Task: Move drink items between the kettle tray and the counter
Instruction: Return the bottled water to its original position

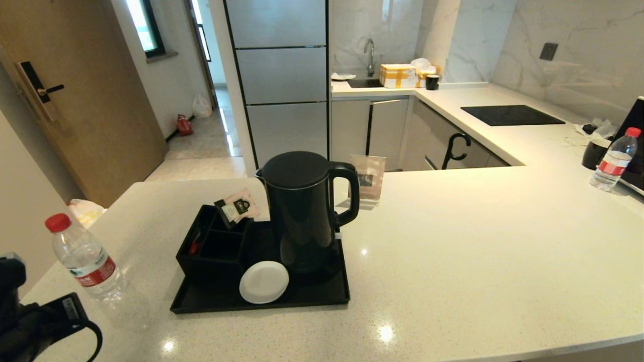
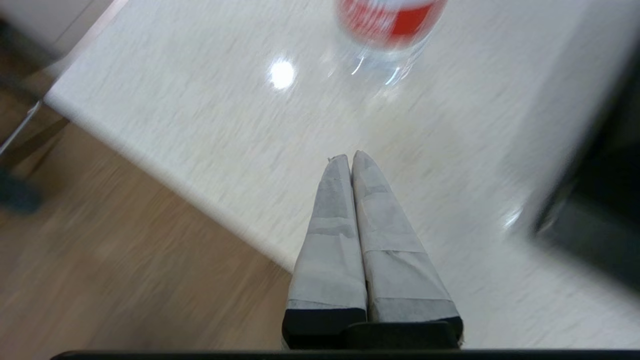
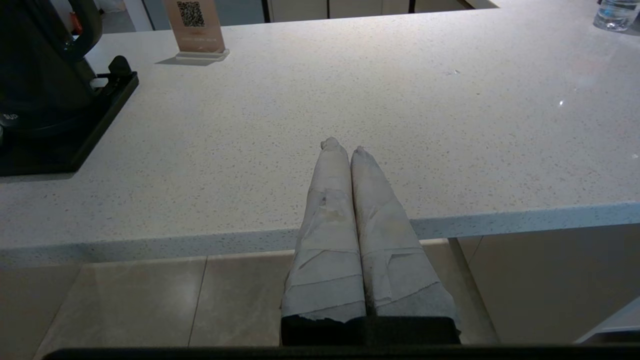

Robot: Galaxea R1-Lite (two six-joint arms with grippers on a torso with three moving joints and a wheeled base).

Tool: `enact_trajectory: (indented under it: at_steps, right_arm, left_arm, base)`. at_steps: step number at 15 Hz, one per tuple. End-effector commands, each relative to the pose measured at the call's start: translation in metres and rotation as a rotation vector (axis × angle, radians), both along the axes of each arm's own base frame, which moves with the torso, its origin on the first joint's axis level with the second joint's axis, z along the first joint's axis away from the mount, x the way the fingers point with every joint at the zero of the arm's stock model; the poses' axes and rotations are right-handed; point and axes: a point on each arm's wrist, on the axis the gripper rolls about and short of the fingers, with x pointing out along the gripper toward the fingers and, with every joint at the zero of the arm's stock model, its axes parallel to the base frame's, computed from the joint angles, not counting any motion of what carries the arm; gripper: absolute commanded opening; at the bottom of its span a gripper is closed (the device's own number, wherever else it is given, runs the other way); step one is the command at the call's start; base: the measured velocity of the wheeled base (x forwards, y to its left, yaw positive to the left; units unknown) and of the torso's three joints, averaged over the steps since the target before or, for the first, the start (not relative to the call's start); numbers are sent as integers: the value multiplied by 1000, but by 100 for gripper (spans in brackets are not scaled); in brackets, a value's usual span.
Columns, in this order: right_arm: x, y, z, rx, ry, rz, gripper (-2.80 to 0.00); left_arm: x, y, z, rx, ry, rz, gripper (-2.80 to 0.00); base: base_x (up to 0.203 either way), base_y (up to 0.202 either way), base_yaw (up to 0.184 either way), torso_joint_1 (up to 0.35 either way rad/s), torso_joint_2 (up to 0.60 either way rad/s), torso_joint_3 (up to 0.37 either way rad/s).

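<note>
A clear water bottle [image 1: 85, 259] with red cap and red-white label stands on the pale counter [image 1: 453, 261], left of the black kettle tray [image 1: 312, 296]. The black kettle [image 1: 304, 211] sits on the tray beside a divided black box [image 1: 214, 246] and a white disc [image 1: 263, 282]. A second bottle [image 1: 614, 160] stands far right. My left gripper [image 2: 351, 156] is shut and empty, over the counter's near-left edge, short of the bottle [image 2: 387, 27]. My right gripper [image 3: 342, 146] is shut and empty near the counter's front edge, right of the tray [image 3: 75, 135].
A QR-code sign stand [image 1: 368, 180] stands behind the kettle. A black mug [image 1: 595, 153] and a black appliance sit at the far right by the second bottle. A black glass hob [image 1: 510, 115] lies on the back counter. Sachets [image 1: 240, 207] rest on the box.
</note>
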Motion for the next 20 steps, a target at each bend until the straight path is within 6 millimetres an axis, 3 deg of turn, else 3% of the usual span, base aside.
enact_trajectory:
  at_steps: [1,3,5,6,12,20]
  right_arm:
    - [0,0,0,0,3,0,-280]
    - [0,0,0,-1,3,0,-280]
    - [0,0,0,0,3,0,-280]
    - [0,0,0,0,3,0,-280]
    - [0,0,0,0,3,0,-280]
    - [0,0,0,0,3,0,-280]
  left_arm:
    - [2,0,-1,-3,-2,-3,-280]
    - [8,2,5,9,-90,-27,-280]
    - [14,4,1,13,-73,-25,-280]
    - [16,5,-1,16,-62,-11,0]
    - [30,23,-9,18,-32,73,0]
    - [40,27,-12,29,-61,74,0]
  base:
    - [0,0,0,0,0,0]
    - [0,0,0,0,0,0]
    - [0,0,0,0,0,0]
    - [0,0,0,0,0,0]
    - [0,0,0,0,0,0]
    - [0,0,0,0,0,0]
